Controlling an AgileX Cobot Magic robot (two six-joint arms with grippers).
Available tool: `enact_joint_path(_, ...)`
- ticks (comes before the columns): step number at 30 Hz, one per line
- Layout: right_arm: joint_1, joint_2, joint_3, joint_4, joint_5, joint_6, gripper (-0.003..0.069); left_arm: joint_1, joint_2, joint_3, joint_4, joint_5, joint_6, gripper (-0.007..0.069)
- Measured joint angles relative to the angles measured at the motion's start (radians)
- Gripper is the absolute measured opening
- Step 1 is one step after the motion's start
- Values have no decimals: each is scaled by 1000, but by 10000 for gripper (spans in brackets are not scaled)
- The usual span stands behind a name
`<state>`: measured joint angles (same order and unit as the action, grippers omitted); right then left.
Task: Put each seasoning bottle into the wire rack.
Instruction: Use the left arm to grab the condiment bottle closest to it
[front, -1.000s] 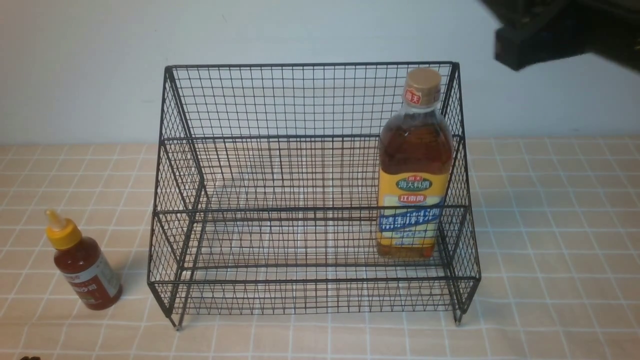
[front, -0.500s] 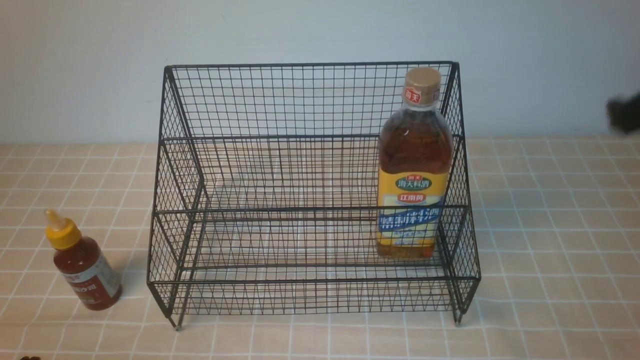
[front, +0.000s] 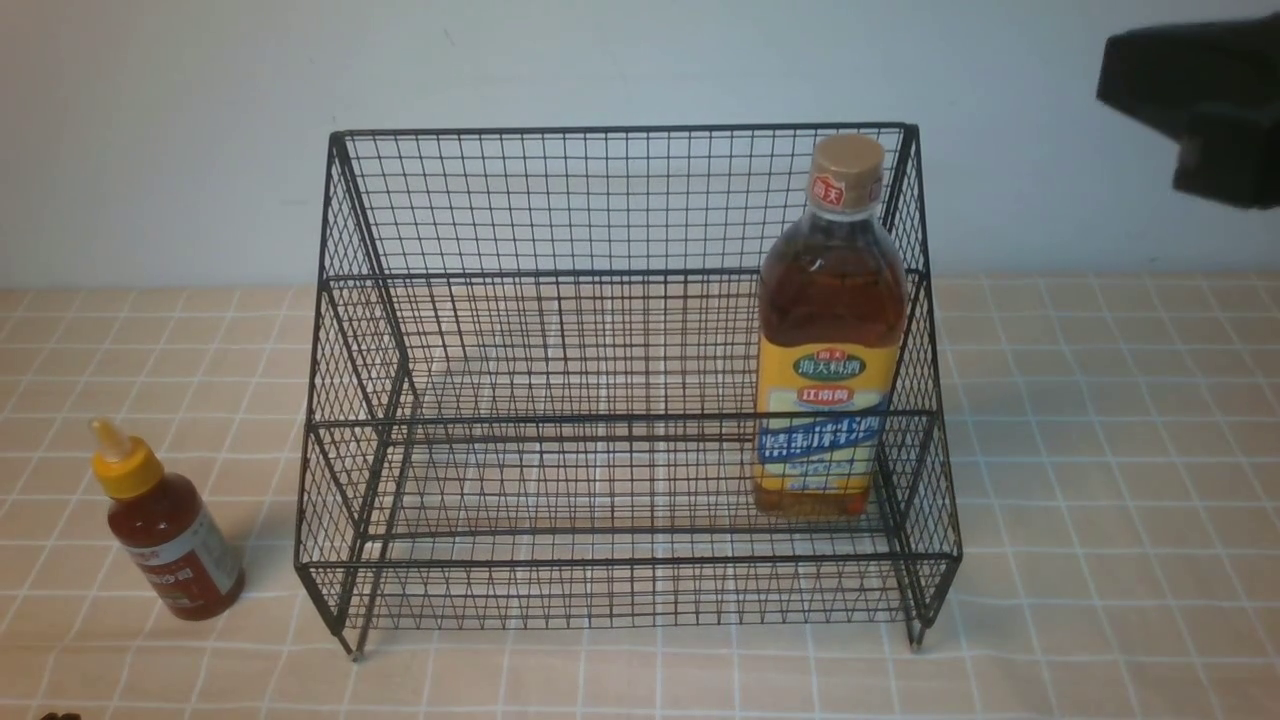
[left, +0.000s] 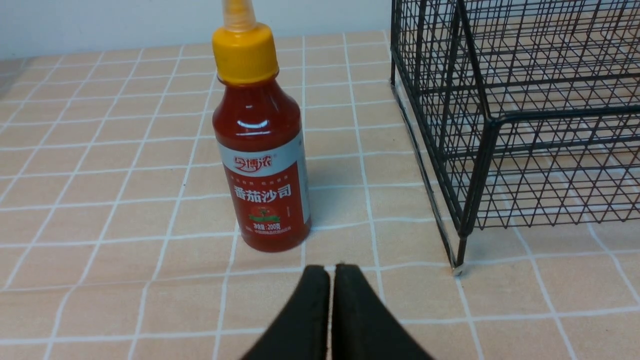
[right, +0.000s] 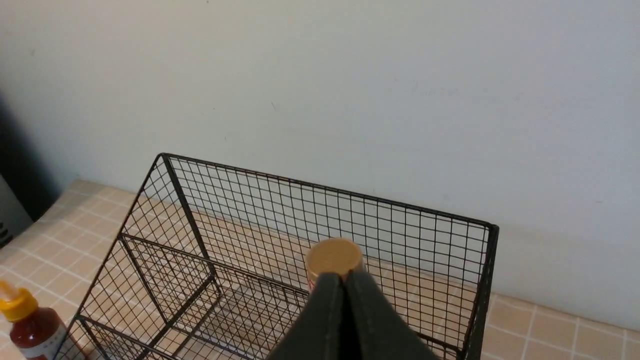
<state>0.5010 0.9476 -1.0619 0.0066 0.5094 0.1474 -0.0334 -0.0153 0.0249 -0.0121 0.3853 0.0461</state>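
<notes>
The black wire rack (front: 620, 129) stands mid-table. A tall bottle of amber liquid (front: 830, 340) with a tan cap stands upright at the right end of its lower tier. The small red-sauce bottle (front: 170, 540) with a yellow nozzle cap stands on the table left of the rack, outside it. In the left wrist view my left gripper (left: 330, 270) is shut and empty, a short way in front of that red bottle (left: 262, 165). My right gripper (right: 343, 276) is shut and empty, high up to the right of the tall bottle. Only a dark piece of my right arm (front: 1200, 90) shows in the front view.
A peach checked cloth (front: 1100, 500) covers the table and a pale wall rises right behind the rack. The rack's near left foot (left: 457, 270) stands on the cloth to the right of the red bottle. A dark object (right: 10, 200) stands at the table's far left end.
The dark piece of my right arm moved from the top right corner almost out at the right edge, then back into the upper right. Both bottles and the rack stayed put.
</notes>
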Motion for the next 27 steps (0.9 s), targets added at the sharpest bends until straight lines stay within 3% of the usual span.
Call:
enact_joint_path(12, -41, -53, 48, -76, -19, -22, -14, 0, 0, 0, 0, 0, 0, -7)
enact_joint_path(16, -140, -173, 176, -83, -74, -23, -14, 0, 0, 0, 0, 0, 0, -7)
enact_joint_path(18, -260, -303, 336, -95, -159, -25, -14, 0, 0, 0, 0, 0, 0, -7)
enact_joint_path(22, -406, -493, 593, -98, -276, -25, -14, 0, 0, 0, 0, 0, 0, -7)
enact_joint_path(27, -524, -712, 900, -98, -314, -25, -14, 0, 0, 0, 0, 0, 0, -7)
